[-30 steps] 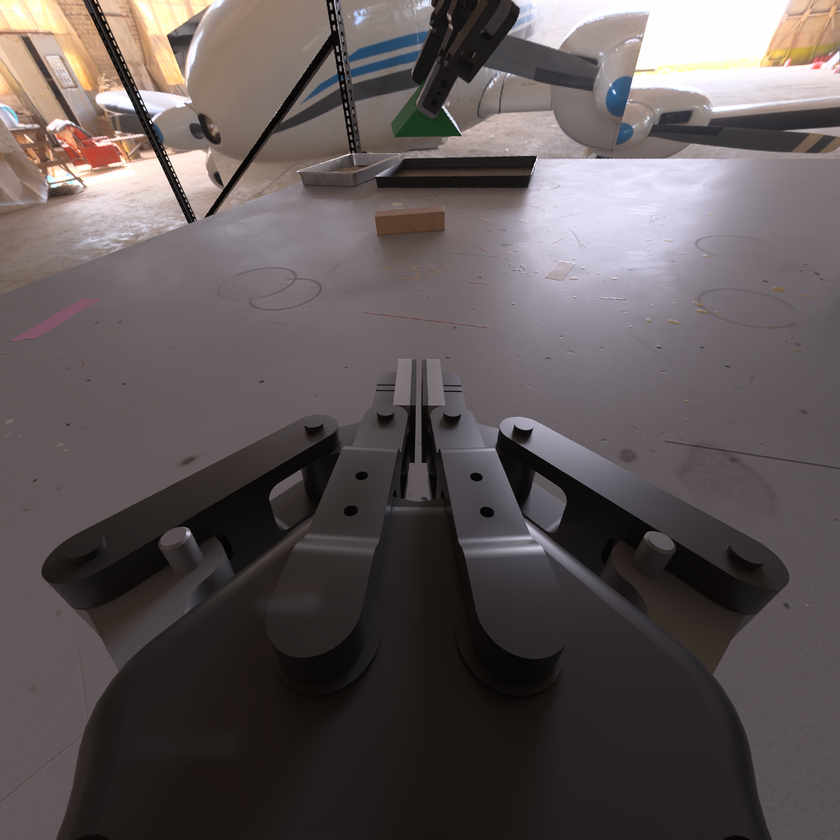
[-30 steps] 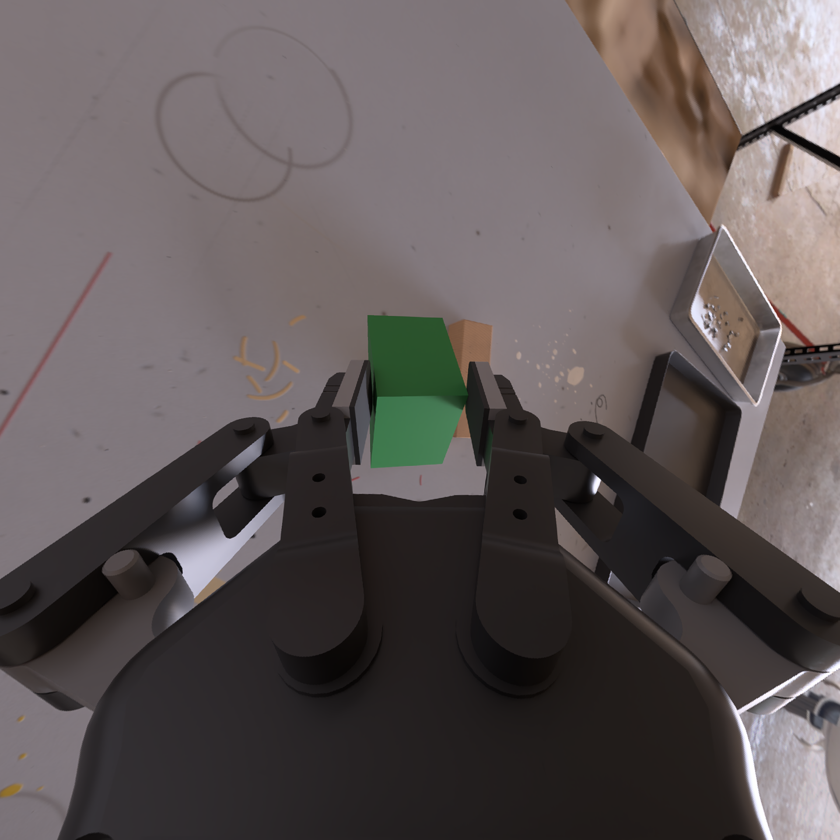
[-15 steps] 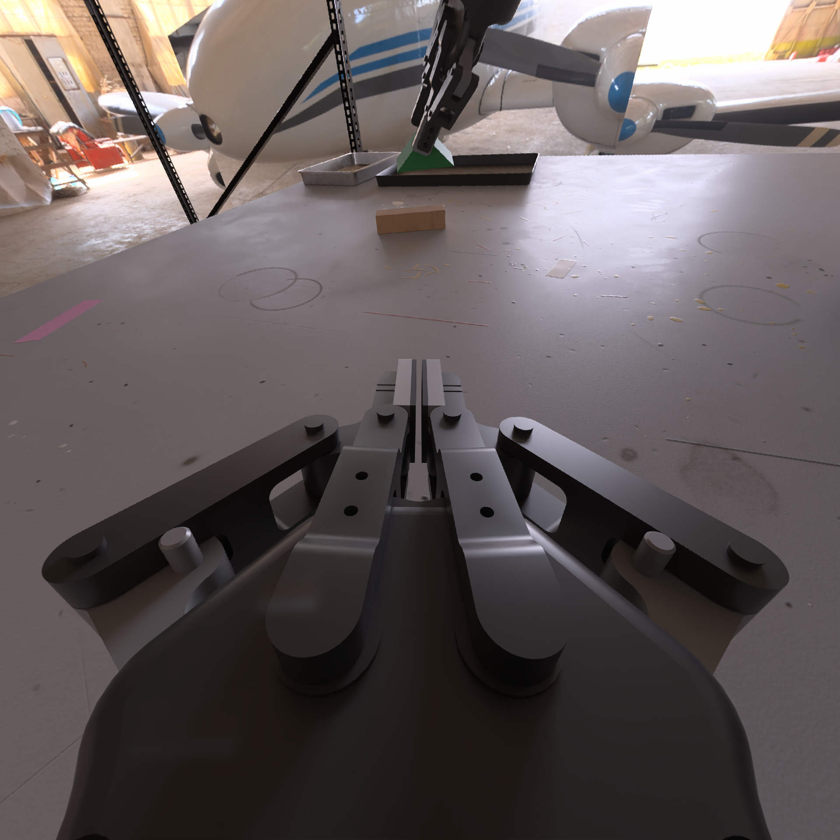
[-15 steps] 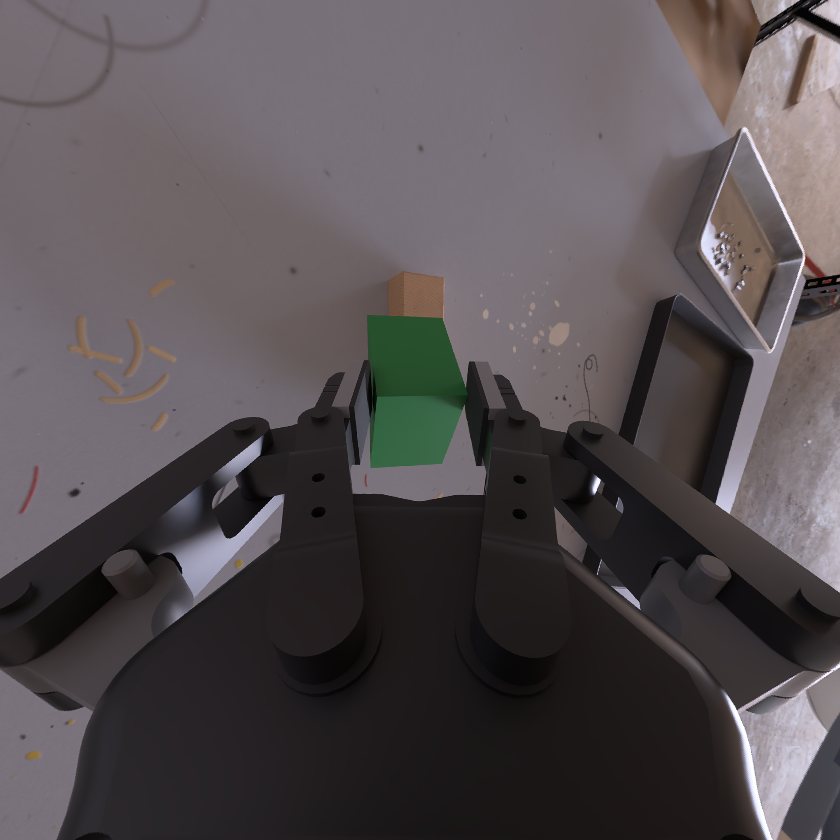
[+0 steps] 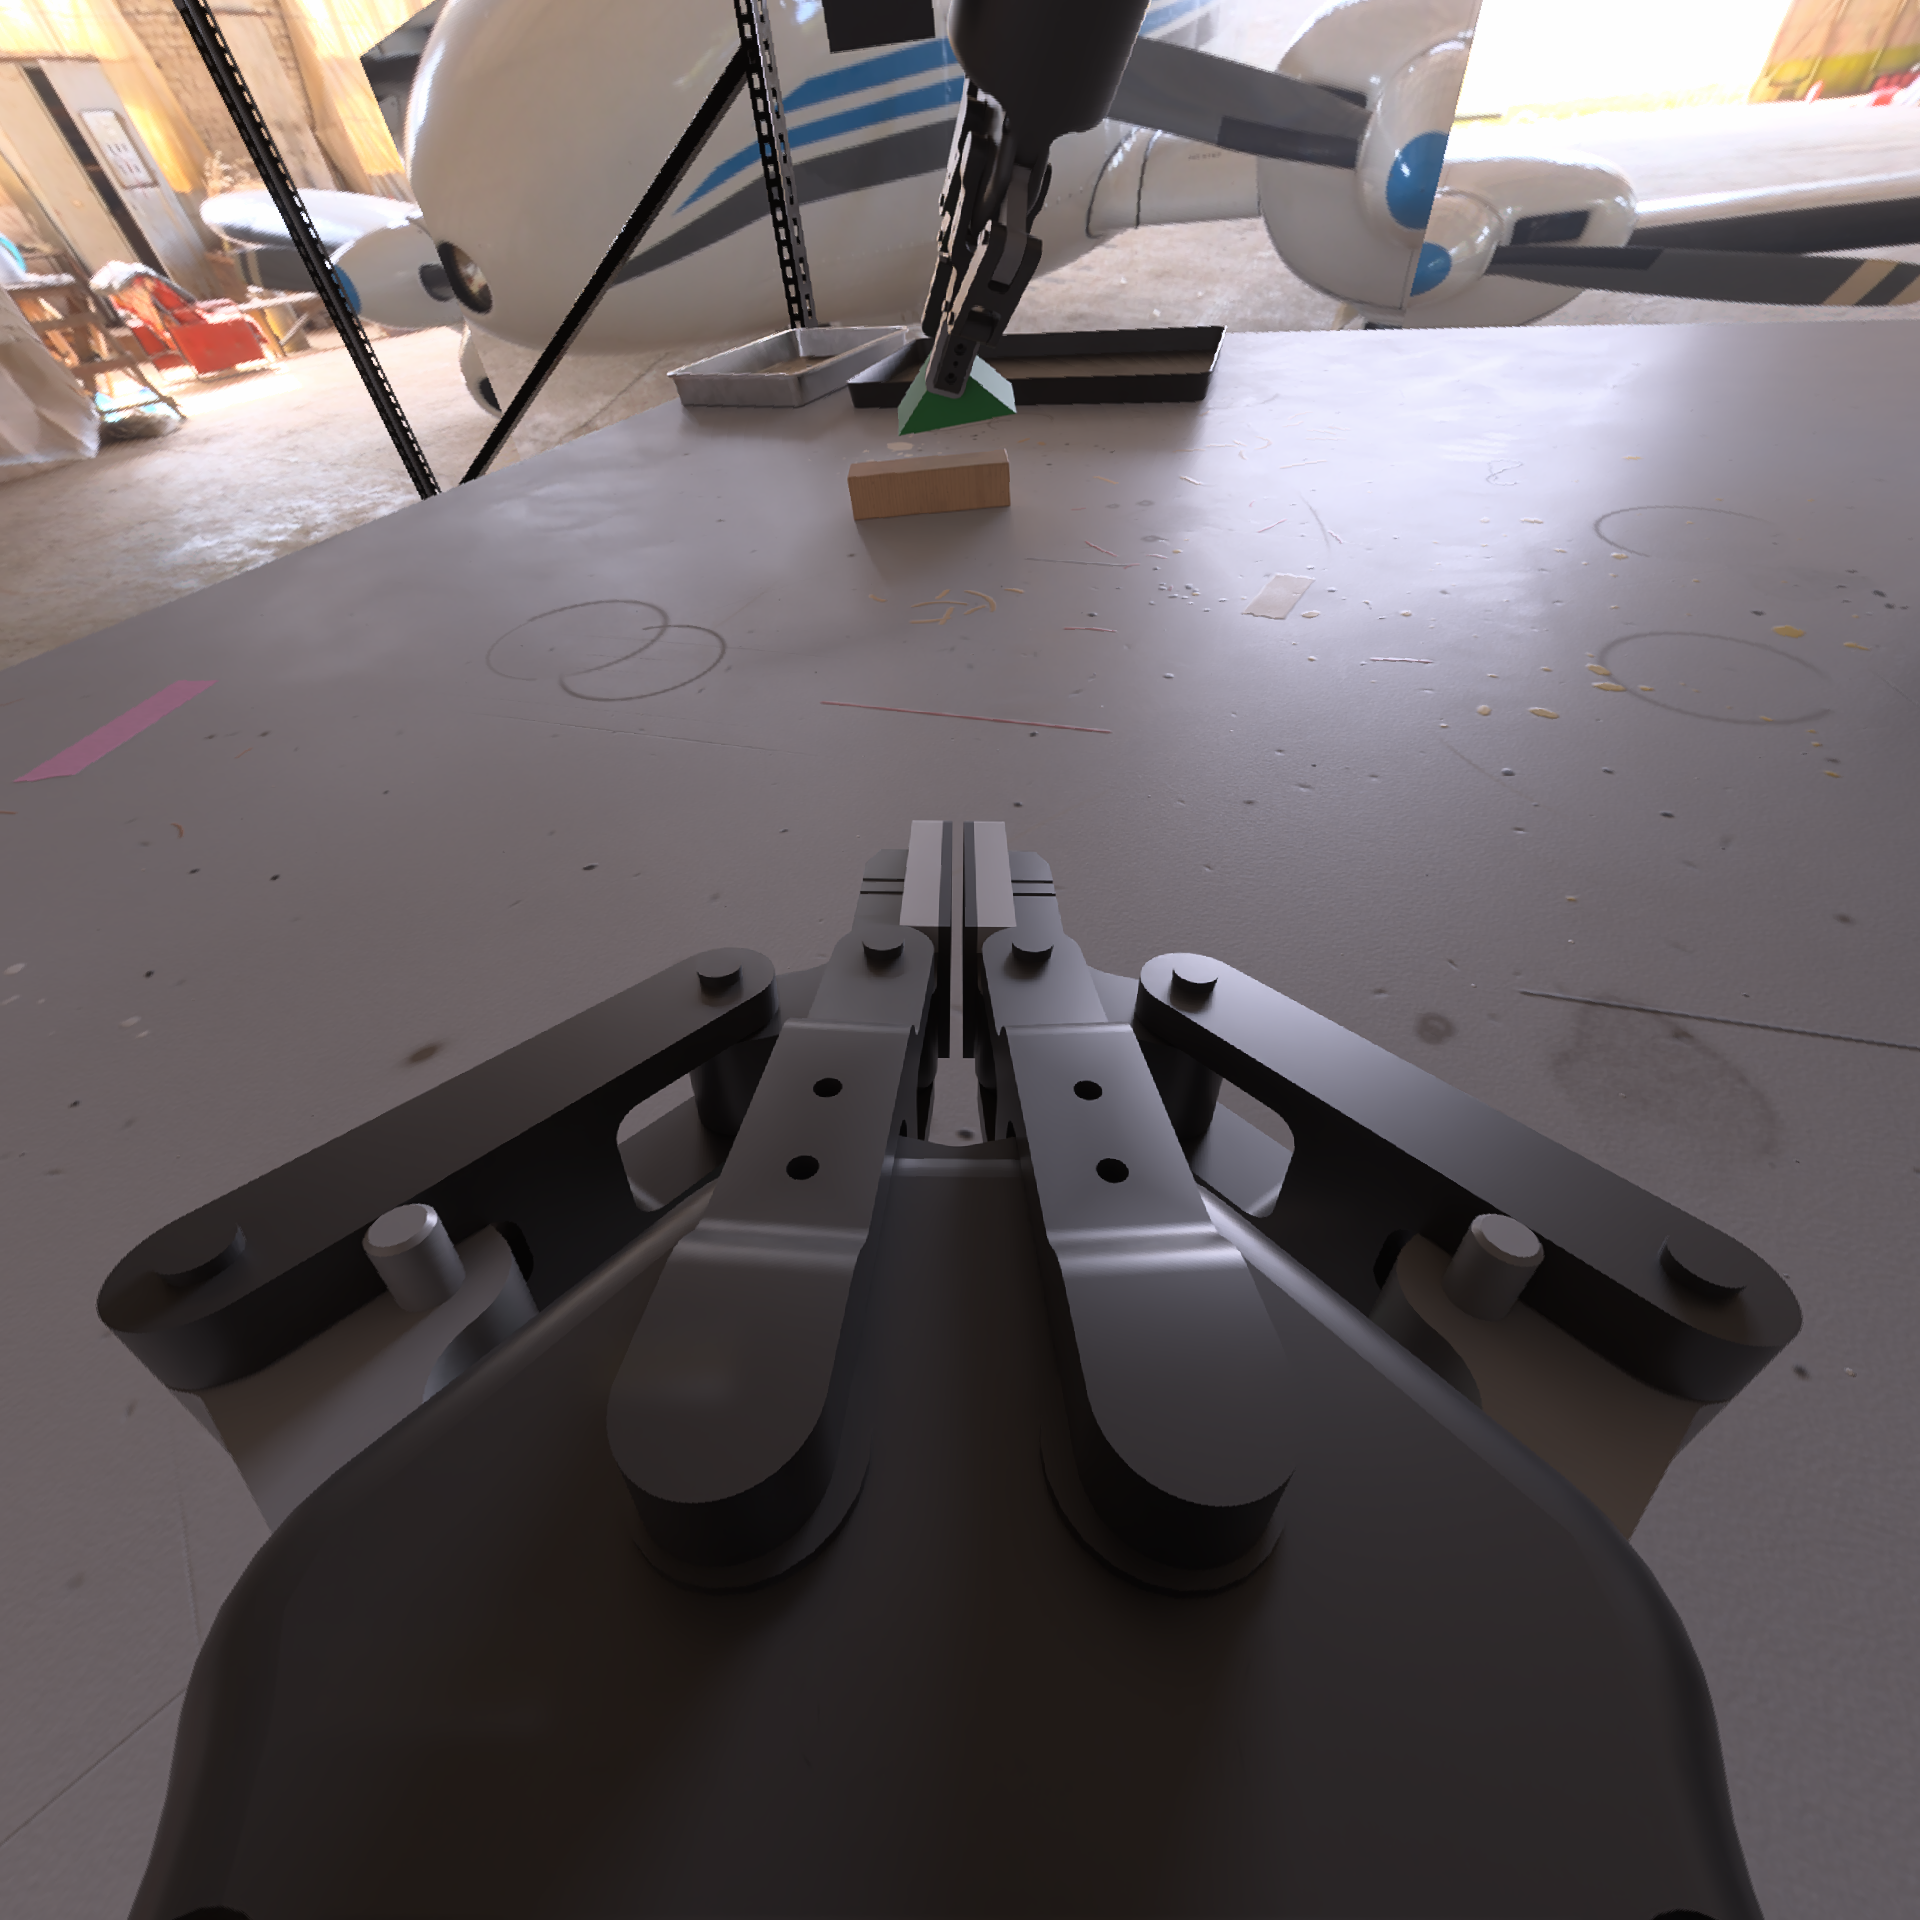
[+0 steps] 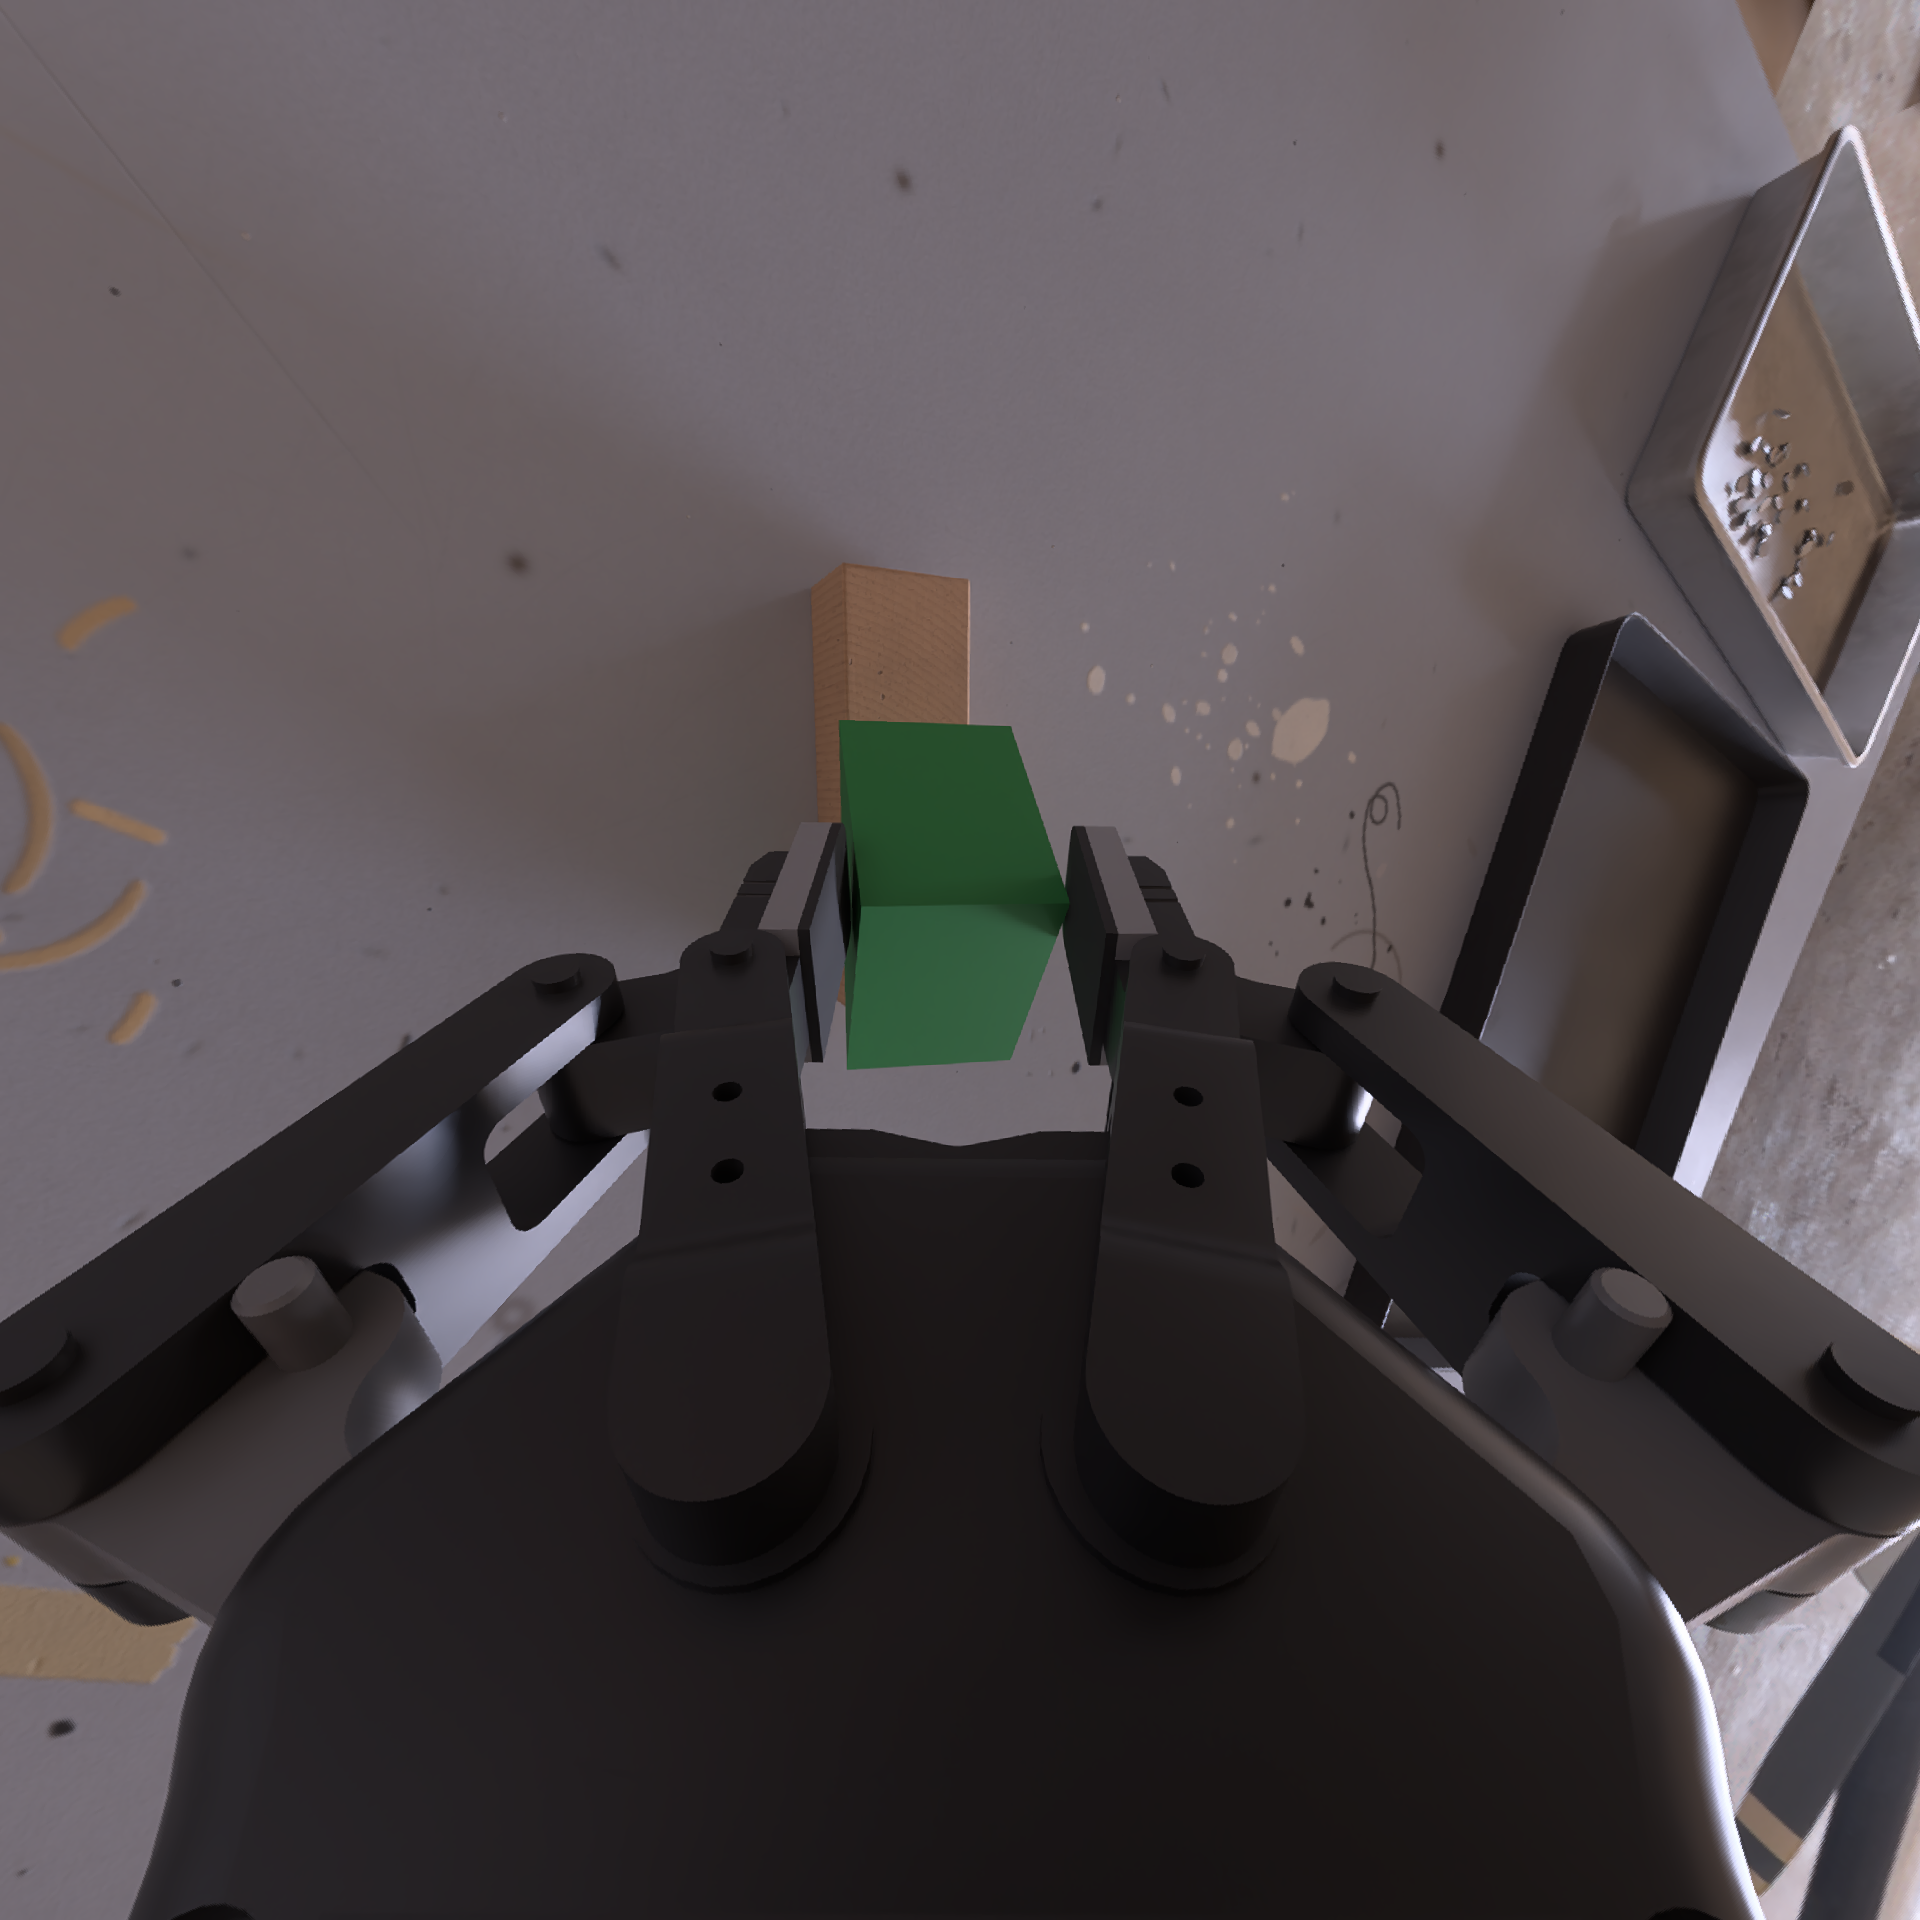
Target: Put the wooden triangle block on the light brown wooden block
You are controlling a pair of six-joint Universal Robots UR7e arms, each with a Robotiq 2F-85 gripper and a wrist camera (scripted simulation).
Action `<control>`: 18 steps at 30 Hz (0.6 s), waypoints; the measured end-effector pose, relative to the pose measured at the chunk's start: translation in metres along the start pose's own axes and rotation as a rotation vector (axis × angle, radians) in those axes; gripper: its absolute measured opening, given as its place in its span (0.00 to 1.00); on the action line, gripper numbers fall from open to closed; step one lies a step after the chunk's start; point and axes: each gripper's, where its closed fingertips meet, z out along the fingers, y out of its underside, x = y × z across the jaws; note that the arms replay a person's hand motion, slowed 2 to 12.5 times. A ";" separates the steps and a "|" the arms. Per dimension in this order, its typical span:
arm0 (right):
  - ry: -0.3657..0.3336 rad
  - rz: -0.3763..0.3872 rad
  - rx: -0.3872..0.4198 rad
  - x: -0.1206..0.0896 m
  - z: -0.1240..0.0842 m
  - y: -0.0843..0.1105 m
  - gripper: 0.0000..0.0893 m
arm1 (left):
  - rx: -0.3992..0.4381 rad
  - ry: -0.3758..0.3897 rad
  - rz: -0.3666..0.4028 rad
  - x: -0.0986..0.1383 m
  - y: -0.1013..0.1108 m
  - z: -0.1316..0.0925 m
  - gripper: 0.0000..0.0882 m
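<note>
My right gripper (image 6: 951, 914) is shut on the green triangle block (image 6: 940, 894) and holds it in the air just above the near end of the light brown wooden block (image 6: 899, 644), which lies flat on the grey table. In the left wrist view the right gripper (image 5: 961, 369) hangs with the triangle block (image 5: 956, 405) a little above and behind the light brown block (image 5: 928, 484). My left gripper (image 5: 956, 873) is shut and empty, low over the near part of the table, far from both blocks.
A black tray (image 6: 1621, 862) and a silver tray (image 6: 1787, 457) with small bits in it sit at the table's edge, right of the blocks; both show at the far edge in the left wrist view (image 5: 1112, 364). A black rack post (image 5: 774, 156) stands behind.
My right gripper has come down with the triangle block and moved closer to the light brown block. My left gripper has moved only slightly.
</note>
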 end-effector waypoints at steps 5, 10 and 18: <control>-0.010 -0.001 -0.011 0.002 0.010 0.001 0.42 | -0.004 0.004 -0.002 0.000 0.000 0.000 0.02; -0.020 -0.001 -0.018 0.003 0.017 0.001 0.42 | -0.006 0.010 -0.007 0.000 0.001 0.001 0.01; -0.036 -0.006 -0.017 0.003 0.027 0.000 0.42 | -0.003 0.019 -0.018 0.000 0.000 0.001 0.01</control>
